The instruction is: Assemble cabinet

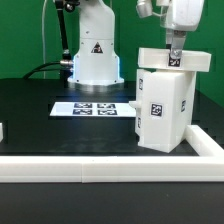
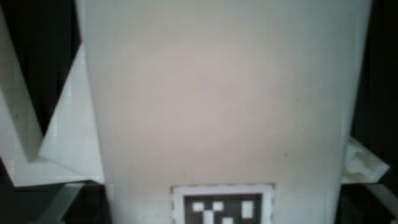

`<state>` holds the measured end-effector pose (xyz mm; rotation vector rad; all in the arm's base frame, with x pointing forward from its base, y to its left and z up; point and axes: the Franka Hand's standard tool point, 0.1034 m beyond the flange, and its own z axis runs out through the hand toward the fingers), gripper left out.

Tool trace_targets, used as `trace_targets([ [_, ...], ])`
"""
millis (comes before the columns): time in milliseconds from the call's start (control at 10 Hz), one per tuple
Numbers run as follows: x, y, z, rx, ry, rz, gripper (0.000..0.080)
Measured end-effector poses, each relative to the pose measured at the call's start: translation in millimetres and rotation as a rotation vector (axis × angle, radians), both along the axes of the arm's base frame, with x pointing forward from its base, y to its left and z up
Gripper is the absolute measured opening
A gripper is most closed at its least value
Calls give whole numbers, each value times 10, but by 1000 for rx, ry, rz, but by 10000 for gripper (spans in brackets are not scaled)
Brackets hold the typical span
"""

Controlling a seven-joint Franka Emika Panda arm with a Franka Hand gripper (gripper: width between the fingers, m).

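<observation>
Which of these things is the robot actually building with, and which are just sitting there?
Part of the job:
cabinet body
white panel on top of it
gripper

Just there:
marker board
border rail
black table

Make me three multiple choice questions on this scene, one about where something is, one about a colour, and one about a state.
1. Where is the cabinet body in the exterior view?
A. At that view's right, by the border rail
B. On the marker board
C. Behind the arm's base

2. What colour is the table top?
A. White
B. Black
C. Wood brown

3. How does the top panel sit?
A. Flat on the table
B. Leaning on the rail
C. Up on the body, under the gripper

Answers: 1 A, the body stands inside the rail's corner. 2 B, the surface is dark. 3 C, it lies across the body's top.
</observation>
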<state>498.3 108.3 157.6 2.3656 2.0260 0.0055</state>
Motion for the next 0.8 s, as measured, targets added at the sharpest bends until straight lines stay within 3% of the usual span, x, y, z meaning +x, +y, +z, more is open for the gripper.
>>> trace_targets([
  [800,17,-55,-12,26,-16,-574,554],
])
